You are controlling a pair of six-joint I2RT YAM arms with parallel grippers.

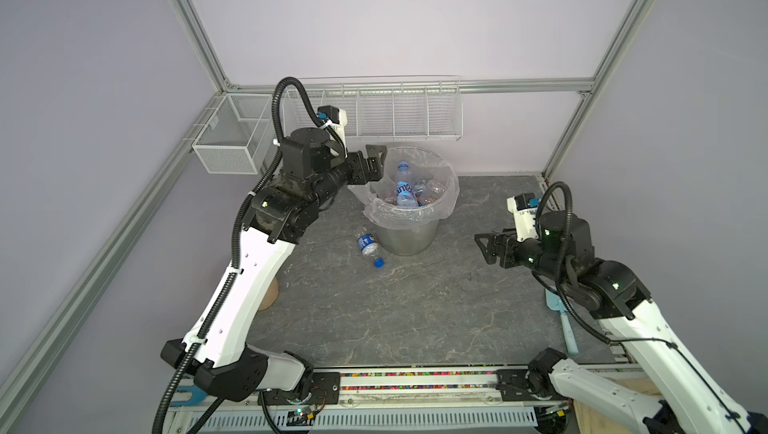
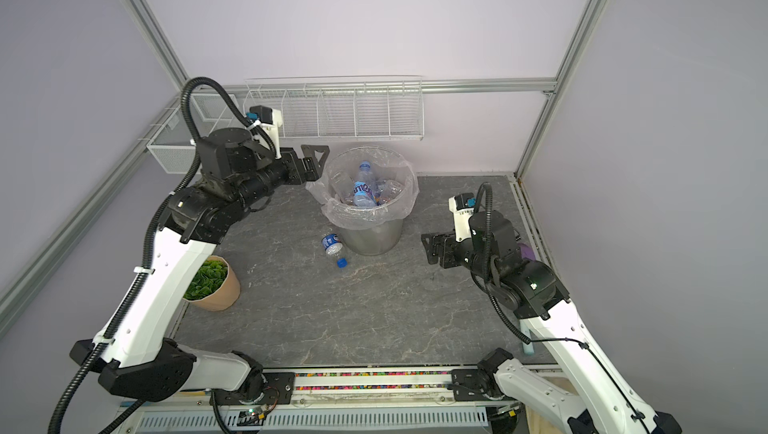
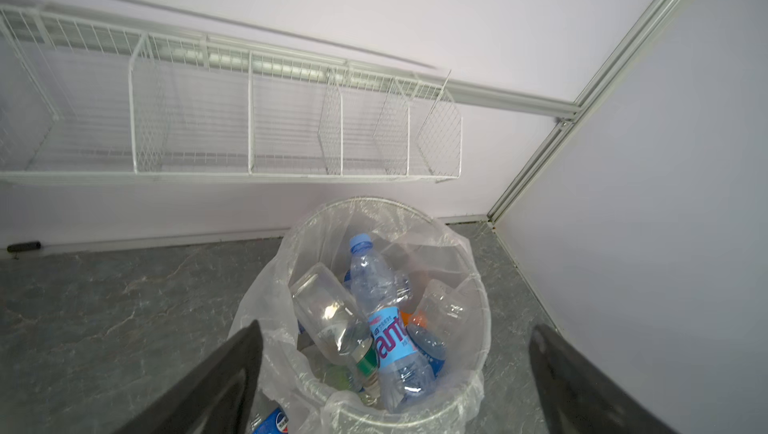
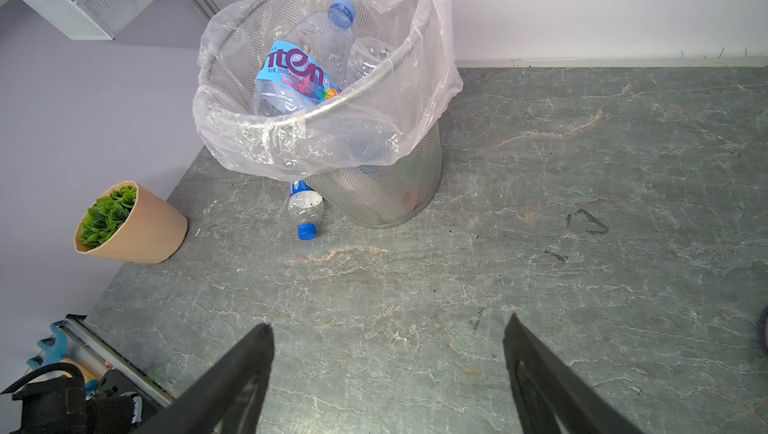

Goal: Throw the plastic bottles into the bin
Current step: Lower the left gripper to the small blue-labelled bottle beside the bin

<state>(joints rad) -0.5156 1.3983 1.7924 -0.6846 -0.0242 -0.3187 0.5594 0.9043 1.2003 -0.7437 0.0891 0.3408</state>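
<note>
The left pincer (image 1: 378, 163), wide open and empty, hovers at the bag-lined grey metal bin (image 1: 409, 240), seemingly placed to drop clear plastic bottles (image 1: 405, 192); the right pincer (image 1: 481, 249) gapes empty too.

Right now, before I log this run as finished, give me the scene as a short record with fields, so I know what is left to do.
bin: grey metal mesh, clear liner folded over the rim, upright at the back of the table
in the bin: several clear bottles, a blue-labelled bottle on top
outside the bin: one blue-capped bottle, on its side at the bin's foot
left gripper: open, empty, at the bin's rim
right gripper: open, empty, right of the bin
task: not done
</note>
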